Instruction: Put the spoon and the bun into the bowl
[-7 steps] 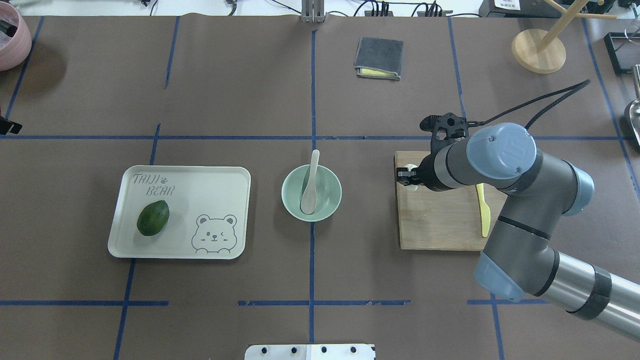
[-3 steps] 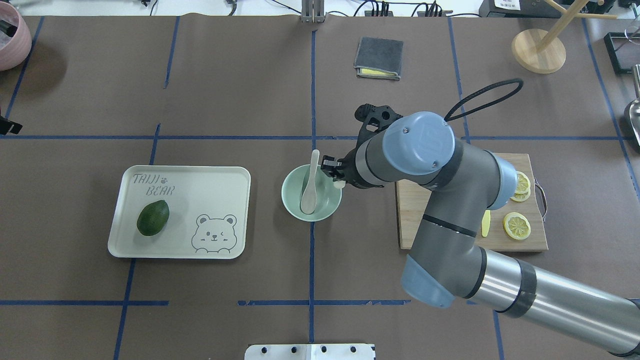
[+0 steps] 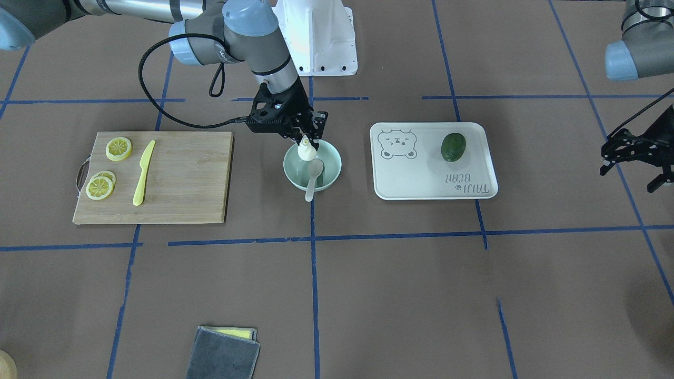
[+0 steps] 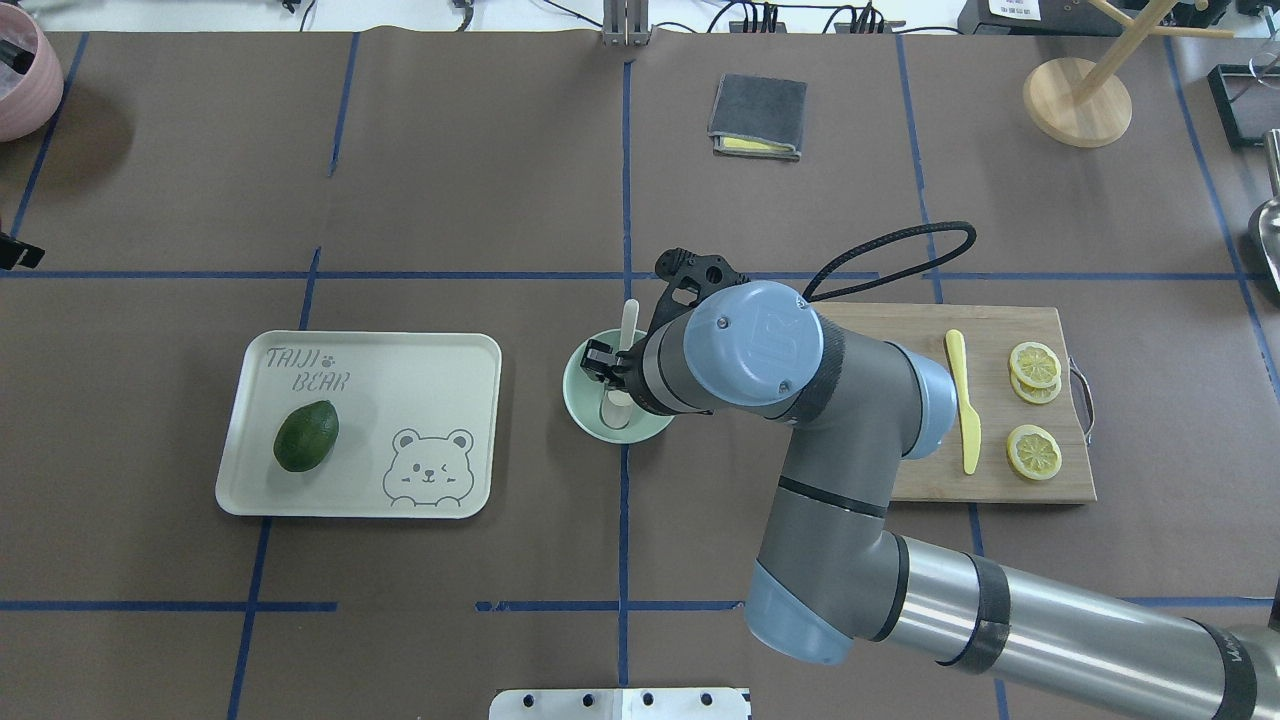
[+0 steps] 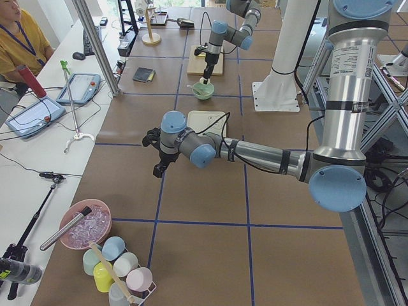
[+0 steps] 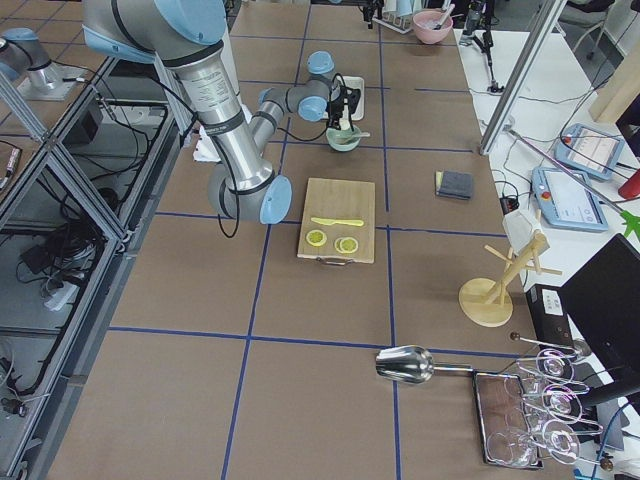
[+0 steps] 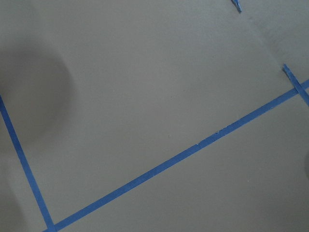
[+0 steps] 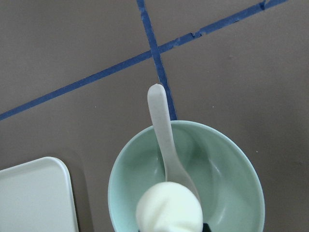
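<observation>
The pale mint-green bowl (image 4: 575, 385) stands at the table's middle, and it also shows in the front view (image 3: 331, 158) and the right wrist view (image 8: 241, 159). The off-white spoon (image 4: 629, 320) lies in it, scoop inside and handle over the far rim (image 3: 310, 189) (image 8: 161, 125). My right gripper (image 3: 308, 141) is opening on the white bun (image 3: 306, 151) and lets it go just over the bowl, above the spoon's scoop (image 8: 169, 210). In the overhead view the wrist hides the bun. My left gripper (image 3: 629, 176) hangs open and empty far out on the left side.
A cream tray (image 4: 430, 350) with an avocado (image 4: 306, 435) lies left of the bowl. A wooden cutting board (image 4: 930, 480) with lemon slices (image 4: 1034, 452) and a yellow knife (image 4: 963, 400) lies to the right. A grey cloth (image 4: 758, 115) lies at the back.
My right arm has swung left from the cutting board to the bowl, carrying the bun. It now lets go of the bun over the bowl. The spoon and the bowl have not moved.
</observation>
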Robot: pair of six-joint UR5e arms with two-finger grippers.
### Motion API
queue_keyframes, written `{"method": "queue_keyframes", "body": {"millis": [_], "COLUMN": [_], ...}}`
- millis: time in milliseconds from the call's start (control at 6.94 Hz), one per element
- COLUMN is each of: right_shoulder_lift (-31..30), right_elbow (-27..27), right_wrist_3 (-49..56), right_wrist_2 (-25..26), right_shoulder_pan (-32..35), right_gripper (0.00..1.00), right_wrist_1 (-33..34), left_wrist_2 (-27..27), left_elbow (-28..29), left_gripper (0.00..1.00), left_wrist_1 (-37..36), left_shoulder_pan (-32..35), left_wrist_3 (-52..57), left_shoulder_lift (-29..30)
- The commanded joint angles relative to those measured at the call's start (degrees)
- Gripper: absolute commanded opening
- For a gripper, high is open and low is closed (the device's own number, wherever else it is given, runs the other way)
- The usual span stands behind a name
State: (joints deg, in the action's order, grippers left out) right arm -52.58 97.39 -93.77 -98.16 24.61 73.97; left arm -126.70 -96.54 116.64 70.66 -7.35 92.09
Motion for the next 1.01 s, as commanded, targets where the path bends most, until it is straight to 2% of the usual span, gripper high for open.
{"method": "queue_keyframes", "body": {"millis": [0,432,864], "right_shoulder_lift": [0.29,0.55,-0.49], "right_elbow": [-0.97,-1.94,0.50], "right_wrist_3": [-0.27,-0.27,0.25], "right_wrist_2": [1.56,2.19,1.40], "right_shoulder_pan": [-0.18,-0.18,1.92], "right_gripper": [0.71,0.71,0.74], "right_wrist_1": [-0.14,-0.14,0.29], "left_wrist_2": [-0.12,-0.12,-0.03], "left_elbow": [-0.05,-0.57,0.04], "left_gripper": [1.00,1.00,1.00], "left_wrist_1": [-0.01,-0.01,0.08], "left_shoulder_pan": [0.09,0.09,-0.08], "left_wrist_3": [-0.03,-0.03,0.23], "left_shoulder_lift": [-0.16,-1.03,-0.95]}}
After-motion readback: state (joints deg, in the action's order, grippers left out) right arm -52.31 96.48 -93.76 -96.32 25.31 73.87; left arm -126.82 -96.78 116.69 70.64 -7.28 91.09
